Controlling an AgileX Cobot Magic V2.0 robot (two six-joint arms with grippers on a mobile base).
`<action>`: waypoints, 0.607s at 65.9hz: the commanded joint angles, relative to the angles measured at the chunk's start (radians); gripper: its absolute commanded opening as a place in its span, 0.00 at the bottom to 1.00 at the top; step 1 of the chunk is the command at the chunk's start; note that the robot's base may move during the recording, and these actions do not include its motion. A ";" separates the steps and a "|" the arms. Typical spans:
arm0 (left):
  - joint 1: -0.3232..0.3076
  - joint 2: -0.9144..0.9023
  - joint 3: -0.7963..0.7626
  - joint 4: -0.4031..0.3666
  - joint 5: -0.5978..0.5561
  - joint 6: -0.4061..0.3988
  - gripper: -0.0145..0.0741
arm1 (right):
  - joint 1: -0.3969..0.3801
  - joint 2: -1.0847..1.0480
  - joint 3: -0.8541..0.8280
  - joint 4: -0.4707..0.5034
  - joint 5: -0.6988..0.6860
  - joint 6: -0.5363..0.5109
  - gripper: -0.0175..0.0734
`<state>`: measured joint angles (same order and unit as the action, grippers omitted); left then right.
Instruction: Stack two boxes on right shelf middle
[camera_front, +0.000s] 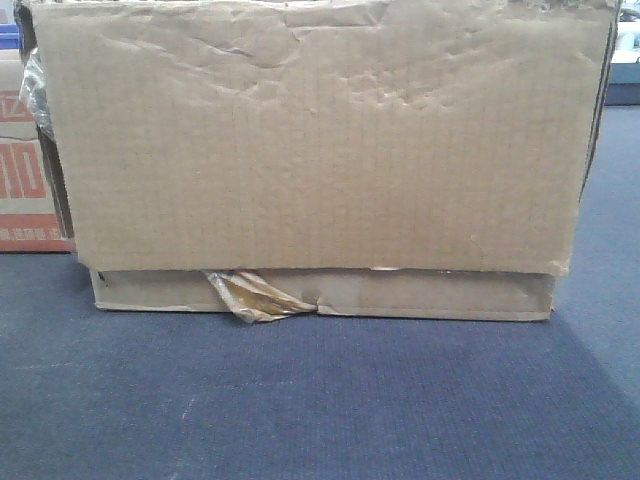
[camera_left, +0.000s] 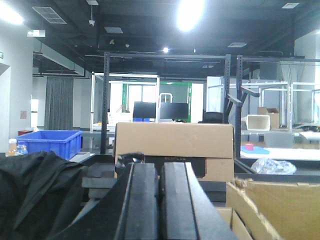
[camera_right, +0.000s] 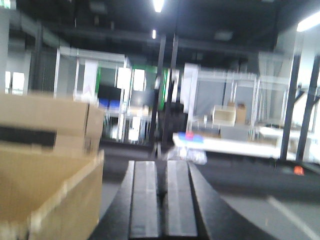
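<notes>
Exterior front-facing view alone shows the carton (camera_front: 320, 150) with torn amber tape (camera_front: 255, 297).

You get little legible here. Left carton (camera_front: 22, 170): big red print, cut off by the frame edge, reads roughly "00". Banded carton (camera_left: 175, 145): pale lettering on its black band, too small to read.
</notes>
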<state>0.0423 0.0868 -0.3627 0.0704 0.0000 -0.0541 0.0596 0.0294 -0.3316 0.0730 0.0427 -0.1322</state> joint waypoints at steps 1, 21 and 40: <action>-0.005 0.104 -0.144 0.047 0.161 0.002 0.04 | -0.006 0.064 -0.118 -0.008 0.097 0.001 0.02; -0.009 0.483 -0.485 0.076 0.503 0.002 0.27 | -0.006 0.325 -0.323 -0.008 0.162 0.001 0.44; -0.064 0.761 -0.716 0.076 0.726 0.002 0.85 | -0.006 0.419 -0.326 -0.008 0.147 0.001 0.80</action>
<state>-0.0112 0.7694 -0.9994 0.1457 0.6315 -0.0541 0.0596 0.4423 -0.6498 0.0730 0.2000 -0.1322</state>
